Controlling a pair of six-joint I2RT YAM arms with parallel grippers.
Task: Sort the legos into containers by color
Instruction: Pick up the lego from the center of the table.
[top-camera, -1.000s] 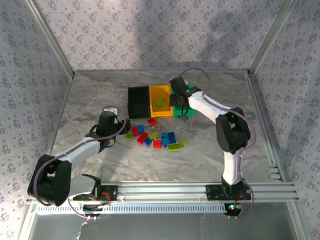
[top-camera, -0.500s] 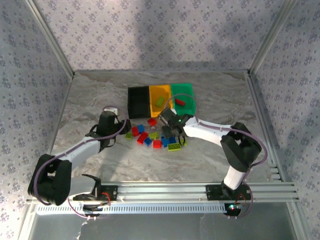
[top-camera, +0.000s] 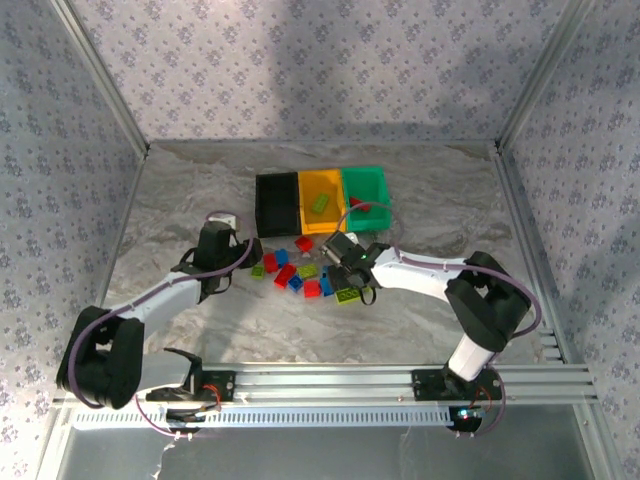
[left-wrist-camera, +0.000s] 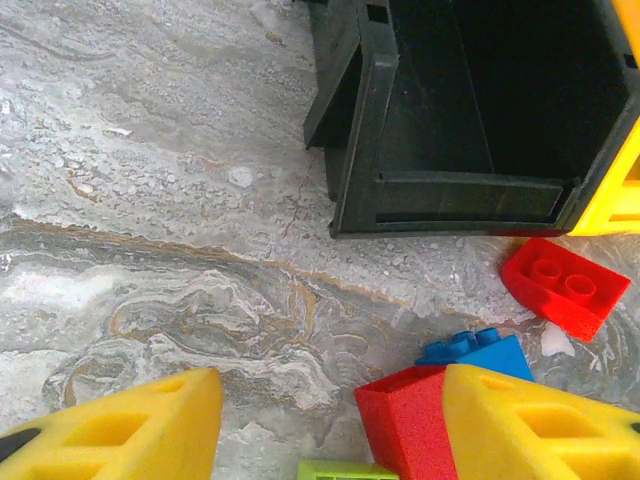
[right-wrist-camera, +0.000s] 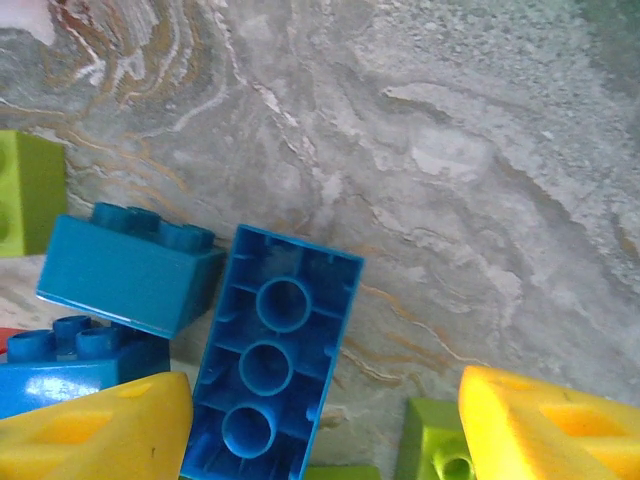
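Red, blue and yellow-green legos (top-camera: 300, 270) lie in a loose pile in front of the containers: black (top-camera: 277, 203), orange-yellow (top-camera: 321, 185) and green (top-camera: 372, 180). A yellow-green brick (top-camera: 321, 203) lies in the orange-yellow bin and a red one (top-camera: 360, 204) in the green bin. My left gripper (top-camera: 250, 262) is open at the pile's left edge; a red brick (left-wrist-camera: 410, 425) lies below and beyond its right finger. My right gripper (top-camera: 338, 268) hangs open over the pile's right side, straddling an upside-down blue brick (right-wrist-camera: 275, 360) that lies beside its left finger (right-wrist-camera: 90, 430).
In the left wrist view the black bin (left-wrist-camera: 470, 110) stands just ahead, with a red brick (left-wrist-camera: 560, 285) and a blue one (left-wrist-camera: 480, 350) in front of it. Other blue bricks (right-wrist-camera: 125, 275) and yellow-green ones (right-wrist-camera: 435, 445) crowd the right gripper. Metal frame posts border the marbled table (top-camera: 180, 190).
The right arm has swung from above the green bin down to the pile. A red brick now shows in the green bin. The left arm has not moved.
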